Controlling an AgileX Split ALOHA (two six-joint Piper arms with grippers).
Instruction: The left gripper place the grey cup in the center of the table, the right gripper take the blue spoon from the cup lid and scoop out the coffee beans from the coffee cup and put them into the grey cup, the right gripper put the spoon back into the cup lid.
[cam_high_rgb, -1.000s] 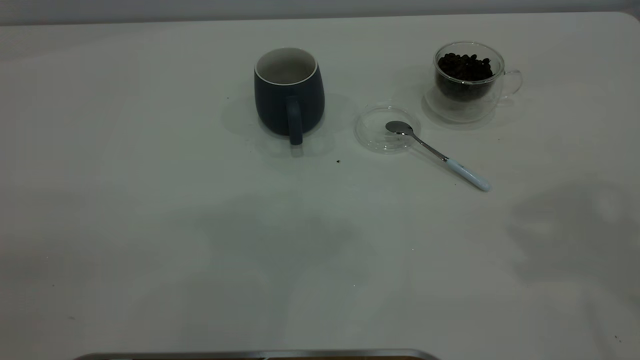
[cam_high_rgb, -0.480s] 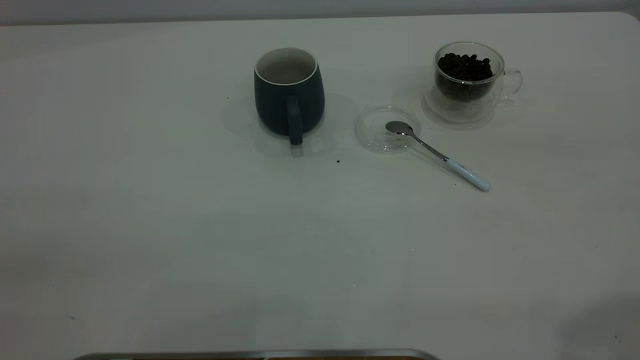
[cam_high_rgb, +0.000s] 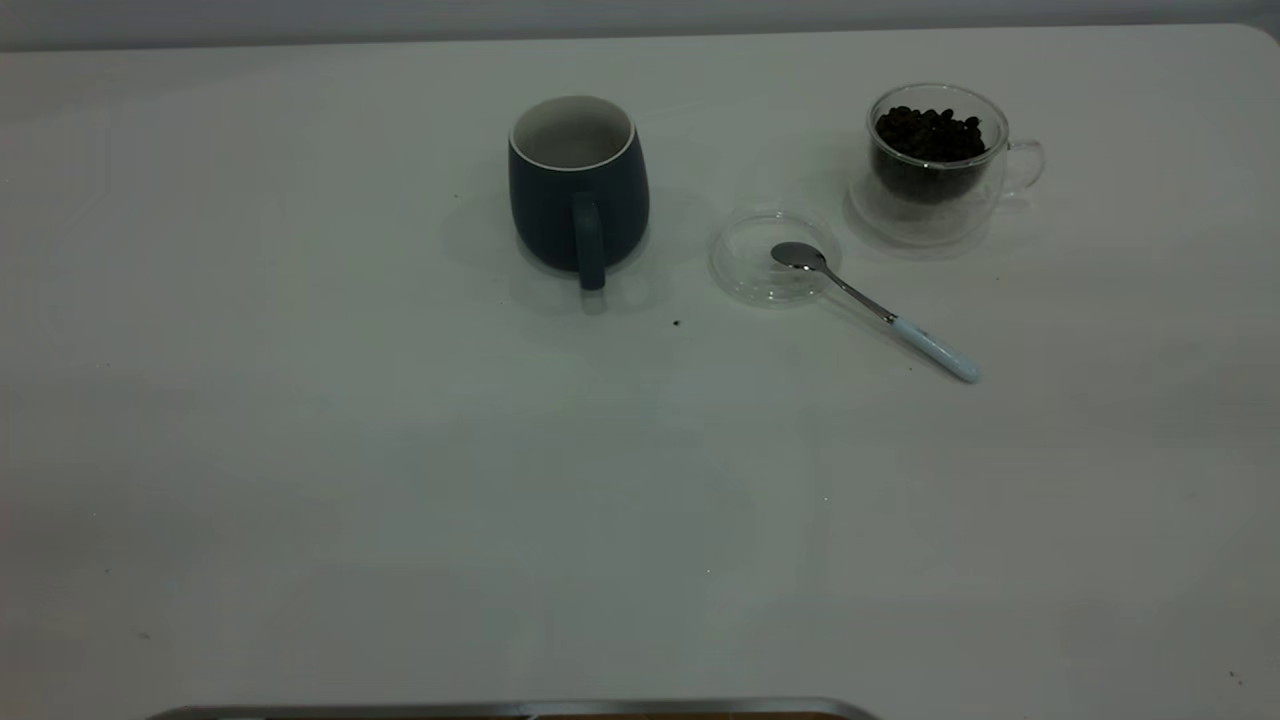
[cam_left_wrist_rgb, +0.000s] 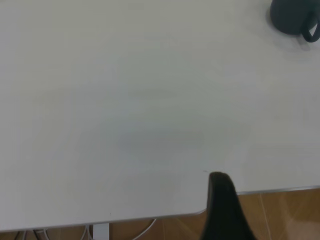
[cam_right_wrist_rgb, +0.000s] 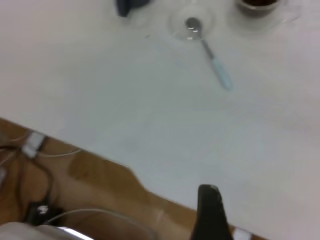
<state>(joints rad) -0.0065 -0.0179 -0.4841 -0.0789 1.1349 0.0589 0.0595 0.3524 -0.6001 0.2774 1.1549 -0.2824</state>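
The grey cup (cam_high_rgb: 578, 190) stands upright near the middle of the table (cam_high_rgb: 400, 450) toward the back, handle facing the front edge, its white inside empty. Right of it lies the clear cup lid (cam_high_rgb: 770, 258) with the blue spoon (cam_high_rgb: 880, 312) resting its bowl in it, pale handle on the table. Farther right stands the glass coffee cup (cam_high_rgb: 940, 165), holding coffee beans (cam_high_rgb: 930, 132). Neither gripper shows in the exterior view. The left gripper (cam_left_wrist_rgb: 222, 200) hangs over the table's edge, far from the grey cup (cam_left_wrist_rgb: 292, 17). The right gripper (cam_right_wrist_rgb: 210, 210) is also at the edge, far from the spoon (cam_right_wrist_rgb: 212, 57).
A tiny dark speck (cam_high_rgb: 676, 323) lies on the table in front of the lid. The table's front edge has a metal rim (cam_high_rgb: 500, 708). Wooden floor and cables (cam_right_wrist_rgb: 40, 200) show below the edge in the right wrist view.
Dark shadows that lay on the front and right of the table one second ago have faded away. The cups, lid and spoon have not moved.
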